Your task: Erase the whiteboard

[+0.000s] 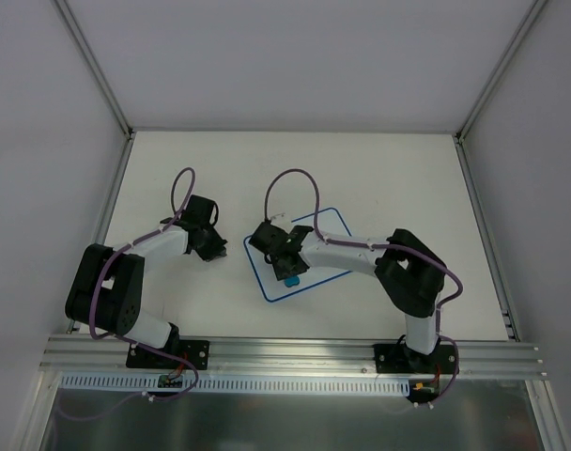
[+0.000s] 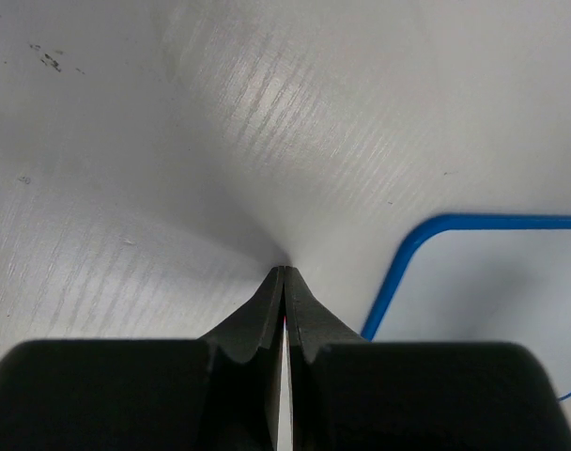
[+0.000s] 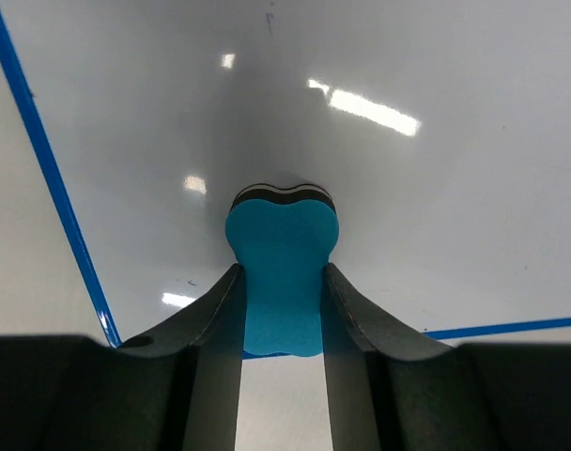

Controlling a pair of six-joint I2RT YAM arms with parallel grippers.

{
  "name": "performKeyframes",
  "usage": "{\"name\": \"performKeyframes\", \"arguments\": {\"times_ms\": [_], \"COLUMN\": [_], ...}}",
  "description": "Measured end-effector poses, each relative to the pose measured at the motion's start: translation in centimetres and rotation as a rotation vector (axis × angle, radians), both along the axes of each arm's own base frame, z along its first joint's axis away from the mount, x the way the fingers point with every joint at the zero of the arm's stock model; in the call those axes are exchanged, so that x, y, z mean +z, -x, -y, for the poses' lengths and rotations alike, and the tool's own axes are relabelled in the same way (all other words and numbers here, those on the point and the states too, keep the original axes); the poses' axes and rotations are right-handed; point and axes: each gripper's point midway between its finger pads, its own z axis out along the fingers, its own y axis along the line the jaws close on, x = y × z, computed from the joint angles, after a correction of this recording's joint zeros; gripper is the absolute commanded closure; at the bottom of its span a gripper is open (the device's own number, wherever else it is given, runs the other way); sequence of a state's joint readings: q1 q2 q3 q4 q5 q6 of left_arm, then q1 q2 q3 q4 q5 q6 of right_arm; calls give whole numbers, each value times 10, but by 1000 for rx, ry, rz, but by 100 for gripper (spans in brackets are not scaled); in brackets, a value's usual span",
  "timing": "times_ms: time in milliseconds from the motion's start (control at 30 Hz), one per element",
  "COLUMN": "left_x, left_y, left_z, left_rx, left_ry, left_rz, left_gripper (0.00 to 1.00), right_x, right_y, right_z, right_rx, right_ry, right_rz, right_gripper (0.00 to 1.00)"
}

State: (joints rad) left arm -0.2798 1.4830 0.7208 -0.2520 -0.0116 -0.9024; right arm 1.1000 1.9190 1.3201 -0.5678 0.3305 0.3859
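The whiteboard (image 1: 334, 228), white with a thin blue border, lies flat on the table in front of the right arm. My right gripper (image 1: 285, 268) hangs over the board's near-left part, shut on a bright-blue eraser (image 1: 291, 279). In the right wrist view the eraser (image 3: 282, 254) is pinched between both fingers, its dark felt edge pressed on the whiteboard (image 3: 408, 188), which shows only glare spots and tiny specks. My left gripper (image 1: 220, 252) rests on the table just left of the board, shut and empty. In its own view the left gripper (image 2: 285, 271) touches the table beside the whiteboard's (image 2: 492, 282) rounded corner.
White walls with metal corner posts (image 1: 98, 70) enclose the table on three sides. An aluminium rail (image 1: 285, 352) runs along the near edge and carries both arm bases. Purple cables (image 1: 290, 183) loop above each wrist.
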Motion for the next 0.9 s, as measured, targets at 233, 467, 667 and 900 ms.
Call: {"name": "performKeyframes", "arguments": {"times_ms": [233,467,667,900], "left_x": [0,10,34,43], "left_y": [0,3,-1,9], "left_z": [0,-2,0,24], "left_rx": [-2,-43,-81,-177], "left_ry": [-1,-9,-5,0], "left_rz": [1,33,120,154], "left_gripper": [100,99,70,25], "right_x": [1,2,3,8], "right_y": [-18,-16,-14,-20], "right_z": [17,6,2,6], "right_rx": [-32,21,28,7], "right_ry": [44,49,36,14], "right_rz": [0,7,-8,-21], "right_gripper": [100,82,50,21]}}
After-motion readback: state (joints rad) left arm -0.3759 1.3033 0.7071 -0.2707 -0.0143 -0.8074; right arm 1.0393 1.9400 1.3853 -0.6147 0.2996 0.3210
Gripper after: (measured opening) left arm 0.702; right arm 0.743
